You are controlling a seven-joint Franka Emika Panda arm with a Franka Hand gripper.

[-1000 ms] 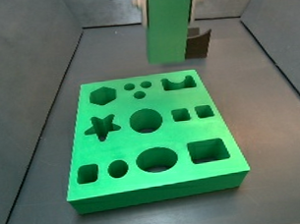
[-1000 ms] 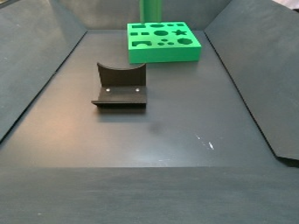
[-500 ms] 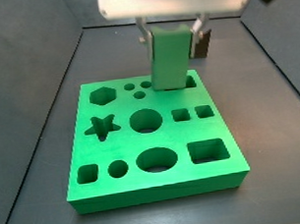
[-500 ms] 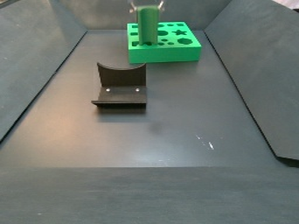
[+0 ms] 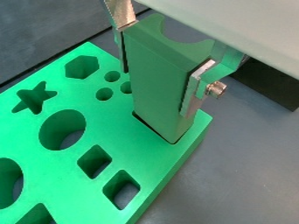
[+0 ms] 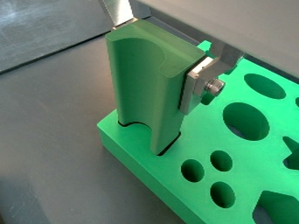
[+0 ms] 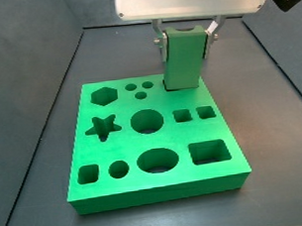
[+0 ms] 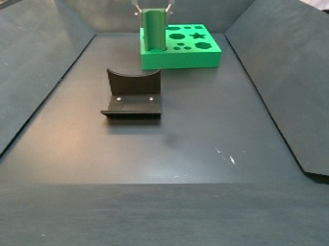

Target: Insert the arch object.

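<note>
Since half a second ago the arch object (image 7: 184, 58) has come lower: its foot, which then hung over the rear of the holed board (image 7: 117, 148), now meets the board at the cutout in its back corner, and the block stands upright there. In both wrist views (image 5: 158, 83) the piece reads as a tall, smooth, matte green slab with softly rounded edges, a darker, duller green than the board; its lower end sits in or at the mouth of the cutout, and a small curved notch shows at its foot in a wrist view (image 6: 142, 87). How deep it has gone cannot be told.

The gripper (image 5: 162, 63) is directly above the board's rear corner, its flat silver fingers (image 5: 198, 83) pressed against opposite faces of the block near the top, clamped on it. The white gripper body hangs above in a side view (image 7: 184, 32).

The board is a thick flat plastic slab with crisp cut holes: a hexagon, a star, round holes of several sizes, and squares. It lies on a dull dark-grey floor. In a side view, well apart from the board, the fixture (image 8: 131, 94) stands, dark and L-shaped with a curved upper edge.
</note>
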